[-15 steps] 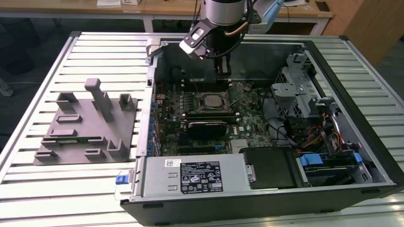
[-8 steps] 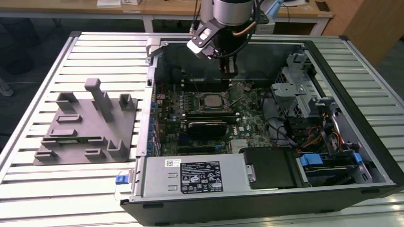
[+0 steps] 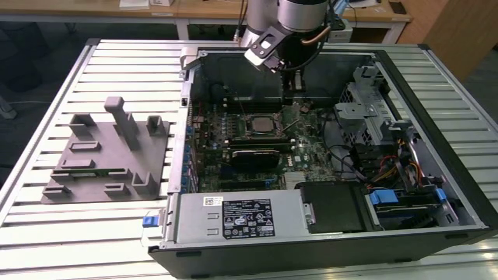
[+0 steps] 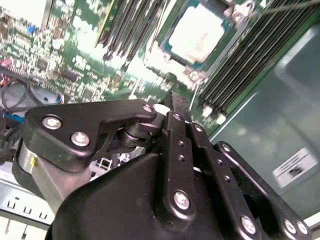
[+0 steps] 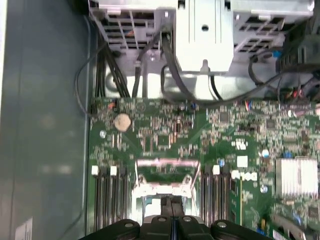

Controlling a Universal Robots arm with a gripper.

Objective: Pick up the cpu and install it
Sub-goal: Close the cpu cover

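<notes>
Silver cpu [image 4: 197, 32]: lying in the socket [image 5: 162, 189].
Jaws: mine, closed together, gripping nothing, near the cpu.

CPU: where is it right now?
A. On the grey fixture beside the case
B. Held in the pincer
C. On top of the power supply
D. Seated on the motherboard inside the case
D: in the second wrist view the cpu lies flat on the green motherboard, silver top showing, and the pincer is apart from it.
</notes>
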